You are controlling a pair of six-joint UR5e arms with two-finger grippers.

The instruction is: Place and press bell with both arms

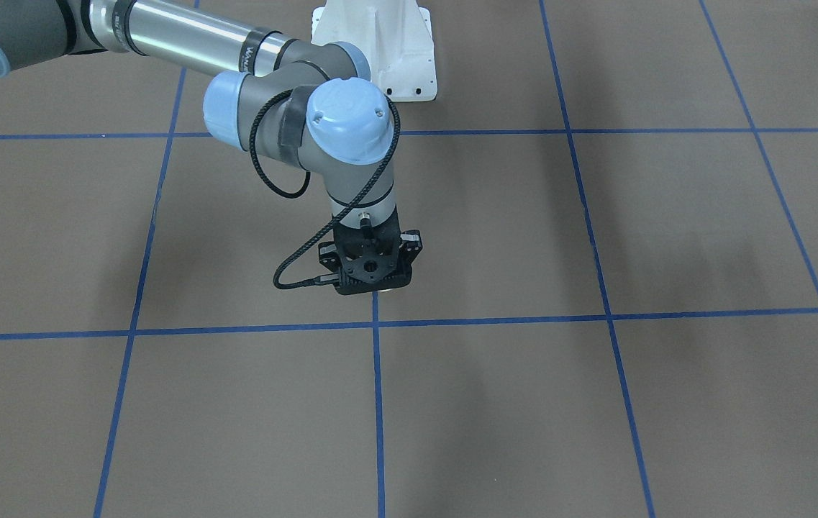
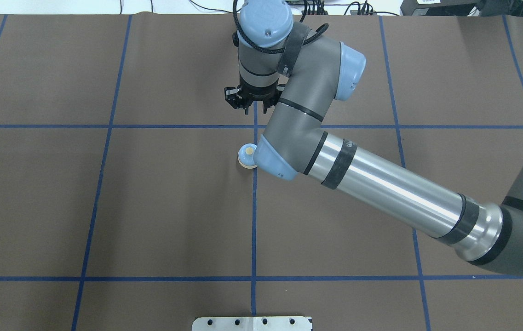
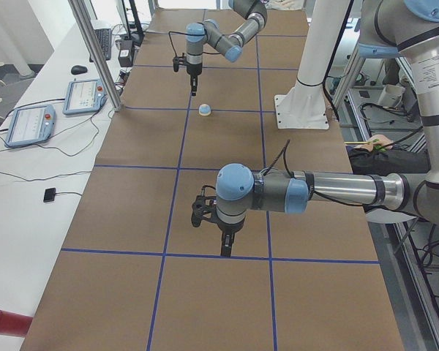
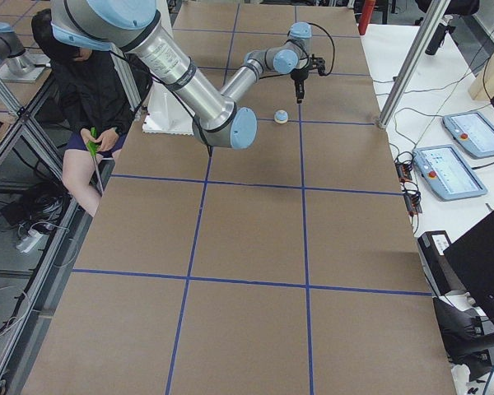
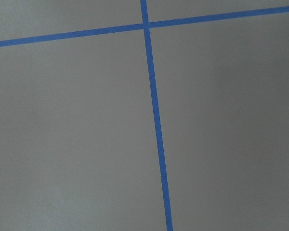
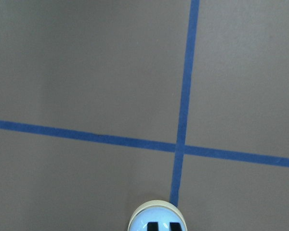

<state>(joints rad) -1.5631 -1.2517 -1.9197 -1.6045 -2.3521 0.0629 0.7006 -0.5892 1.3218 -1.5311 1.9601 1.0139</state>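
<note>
The light-blue bell [image 2: 245,156] with its cream button stands on the brown table at a blue tape crossing, partly hidden by my right arm's elbow cap. It also shows in the left side view [image 3: 204,110], the right side view [image 4: 281,116] and at the bottom edge of the right wrist view [image 6: 156,219]. My right gripper [image 2: 255,110] points down beyond the bell, apart from it, open and empty; the front view [image 1: 373,277] shows it from above. My left gripper [image 3: 226,248] hangs over the table far from the bell; I cannot tell if it is open.
A white fixed pedestal [image 1: 380,50] stands at the robot's side of the table. A seated person [image 4: 90,107] is beside the table. Teach pendants [image 3: 29,124] and metal posts [image 3: 95,51] line the far side.
</note>
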